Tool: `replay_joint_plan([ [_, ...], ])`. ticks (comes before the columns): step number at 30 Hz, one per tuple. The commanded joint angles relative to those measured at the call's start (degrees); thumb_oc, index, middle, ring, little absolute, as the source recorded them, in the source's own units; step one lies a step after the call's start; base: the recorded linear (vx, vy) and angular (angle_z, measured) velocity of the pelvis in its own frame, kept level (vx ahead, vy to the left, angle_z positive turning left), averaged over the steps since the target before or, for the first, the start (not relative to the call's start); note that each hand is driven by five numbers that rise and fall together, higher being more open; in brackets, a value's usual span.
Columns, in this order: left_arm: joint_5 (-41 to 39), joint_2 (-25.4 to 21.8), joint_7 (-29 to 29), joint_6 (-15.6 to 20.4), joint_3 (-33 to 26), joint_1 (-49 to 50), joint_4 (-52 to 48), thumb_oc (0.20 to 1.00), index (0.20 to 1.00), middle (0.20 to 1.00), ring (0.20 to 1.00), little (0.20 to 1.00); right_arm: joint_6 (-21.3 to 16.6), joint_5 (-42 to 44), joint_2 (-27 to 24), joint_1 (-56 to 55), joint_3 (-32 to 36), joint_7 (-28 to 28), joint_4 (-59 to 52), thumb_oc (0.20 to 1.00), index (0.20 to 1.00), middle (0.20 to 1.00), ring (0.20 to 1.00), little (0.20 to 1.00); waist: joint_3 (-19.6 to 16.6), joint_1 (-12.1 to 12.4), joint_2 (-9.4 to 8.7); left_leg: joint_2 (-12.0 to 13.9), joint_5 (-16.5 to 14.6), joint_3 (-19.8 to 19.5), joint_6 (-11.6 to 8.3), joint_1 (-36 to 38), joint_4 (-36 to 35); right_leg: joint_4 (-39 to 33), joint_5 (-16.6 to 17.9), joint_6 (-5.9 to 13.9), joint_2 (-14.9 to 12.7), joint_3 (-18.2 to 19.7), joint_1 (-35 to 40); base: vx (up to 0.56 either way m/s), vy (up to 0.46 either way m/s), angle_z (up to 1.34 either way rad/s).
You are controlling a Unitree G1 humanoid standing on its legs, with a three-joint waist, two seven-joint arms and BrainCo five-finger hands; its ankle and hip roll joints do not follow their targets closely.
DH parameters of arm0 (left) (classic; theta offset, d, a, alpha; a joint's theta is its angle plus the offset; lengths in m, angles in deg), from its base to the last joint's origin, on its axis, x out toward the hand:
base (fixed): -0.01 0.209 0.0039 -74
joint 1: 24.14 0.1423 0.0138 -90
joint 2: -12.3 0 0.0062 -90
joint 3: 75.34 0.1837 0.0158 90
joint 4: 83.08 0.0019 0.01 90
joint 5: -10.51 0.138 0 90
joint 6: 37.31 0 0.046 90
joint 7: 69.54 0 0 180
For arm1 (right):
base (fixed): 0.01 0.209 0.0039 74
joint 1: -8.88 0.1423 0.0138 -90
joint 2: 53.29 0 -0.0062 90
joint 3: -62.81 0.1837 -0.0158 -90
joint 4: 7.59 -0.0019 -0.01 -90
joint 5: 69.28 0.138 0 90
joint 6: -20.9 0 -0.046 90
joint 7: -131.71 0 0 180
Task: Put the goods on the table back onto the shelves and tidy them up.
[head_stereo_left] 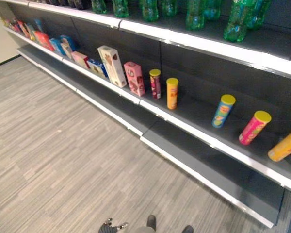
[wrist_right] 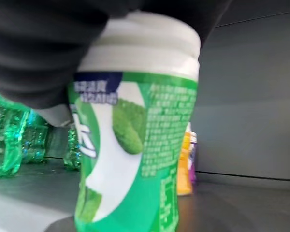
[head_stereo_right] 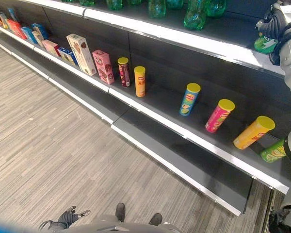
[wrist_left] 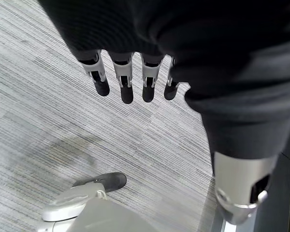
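The right hand (head_stereo_right: 274, 24) is up at the top shelf (head_stereo_right: 184, 36), around 2 o'clock in the right eye view, and it's got a green plastic gum tub with a white lid (wrist_right: 135, 145) in it. In the right wrist view the tub sits upright right against the dark hand cover, lid toward the palm, base just about down on the shelf board. Fingers look wrapped round the upper part of the tub, so I'd call that hand closed on it, though the fingertips themselves are hidden. My guess is it's held upright from above so it can be set down standing, next to the small orange and purple tubs (wrist_right: 189, 159) further back on the same board.

Green plastic soda bottles (wrist_right: 9, 140) stand along that shelf, off at 9 o'clock from the tub.

The left hand (wrist_left: 130, 77) just hangs low over the grey striped carpet floor (head_stereo_left: 63, 160), fingers straight and relaxed, holding nothing (basically out of the way).

One shelf down, tall snack cans with yellow lids (head_stereo_right: 189, 98) stand upright clear of the dark panel, none tipped over.
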Motion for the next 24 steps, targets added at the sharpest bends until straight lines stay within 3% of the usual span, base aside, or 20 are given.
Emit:
replay_joint_plan([
  [1,-2.53,-3.36,-0.35,1.95,0.37,-2.24,-0.54,1.000,1.000,1.000,1.000,1.000,-1.30,1.71,-0.58,9.69,-5.07,-1.57,1.83,0.200,0.200,0.200,0.200,0.200,1.36,1.31,-5.98,-1.38,-6.00,0.36,-3.51,4.40,-0.17,0.64,-9.06,3.42,-2.01,6.89,3.65,0.00,-0.019,0.10],
  [14,-2.67,-3.90,0.41,1.99,-0.07,-2.36,-1.55,1.000,1.000,1.000,1.000,1.000,-0.91,0.60,-0.40,11.32,-8.08,-3.85,2.79,0.200,0.200,0.200,0.200,0.200,1.56,0.84,-6.69,-1.21,-6.71,1.35,-3.07,4.95,-0.17,0.64,-8.98,3.49,-1.80,8.02,3.62,0.00,-0.001,0.01],
  [15,-0.80,-6.22,2.20,1.74,-0.31,-3.30,0.89,1.000,1.000,1.000,1.000,1.000,-0.64,1.08,-0.30,11.50,-7.36,-4.32,1.63,0.200,0.200,0.200,0.200,0.200,1.43,0.46,-6.68,-1.15,-6.74,1.58,-3.00,5.10,-0.17,0.64,-8.96,3.57,-1.82,8.21,3.57,0.01,0.013,-0.04],
  [24,-1.60,-7.02,2.93,1.08,-1.36,-3.47,1.05,1.000,1.000,1.000,1.000,1.000,0.27,0.63,-1.89,14.03,-10.41,-5.70,2.02,0.200,0.200,0.200,0.200,0.200,1.46,0.10,-7.06,-1.03,-6.92,1.41,-2.97,5.28,-0.17,0.64,-8.96,3.47,-1.69,8.31,3.71,0.00,0.004,-0.02],
])
